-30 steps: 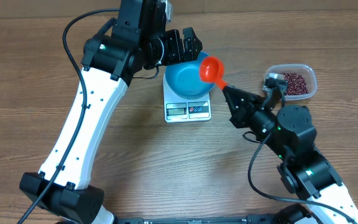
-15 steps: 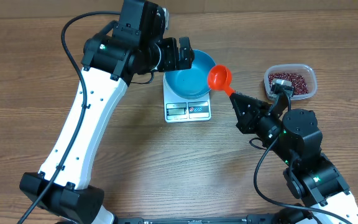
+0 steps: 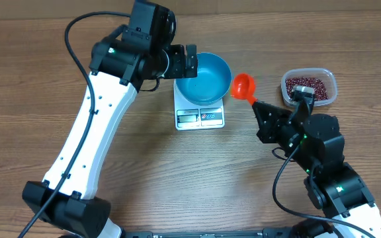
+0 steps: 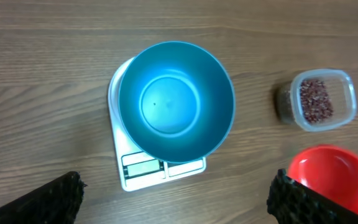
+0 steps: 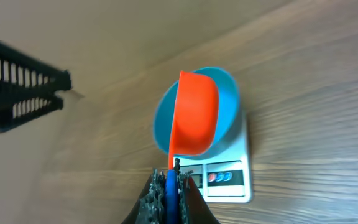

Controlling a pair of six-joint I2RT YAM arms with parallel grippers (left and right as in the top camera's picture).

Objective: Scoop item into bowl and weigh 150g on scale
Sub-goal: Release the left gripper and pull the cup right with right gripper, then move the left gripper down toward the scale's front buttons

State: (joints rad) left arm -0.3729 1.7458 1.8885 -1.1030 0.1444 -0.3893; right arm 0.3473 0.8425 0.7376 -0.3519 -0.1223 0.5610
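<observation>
Beans (image 3: 307, 84), small and dark red-brown, lie in a loose heap inside a clear rectangular plastic tub (image 3: 330, 78) at the upper right of the overhead frame. The tub stands on the wooden counter (image 3: 32, 79). To its left, well apart, a white kitchen scale (image 3: 200, 118) carries the round blue bowl (image 3: 205, 74). The bowl's inside shows plain blue, and the scale's display and buttons face the lower edge of the frame.

A red-orange scoop (image 3: 243, 86) hangs between the bowl and the tub, just right of the bowl's rim and above bare counter. Only open counter lies between the scoop's cup and the tub. In the overhead view the right arm's dark wrist housing overlaps the tub's lower-left edge.

The right end effector (image 3: 260, 106) is closed on the scoop's handle. The beans sit up and to the right of it, near but not touching.

The left end effector (image 3: 192, 61) is spread wide and holds nothing, high above the bowl's left rim, not touching it. The bowl and scoop lie between it and the beans at the far right.
</observation>
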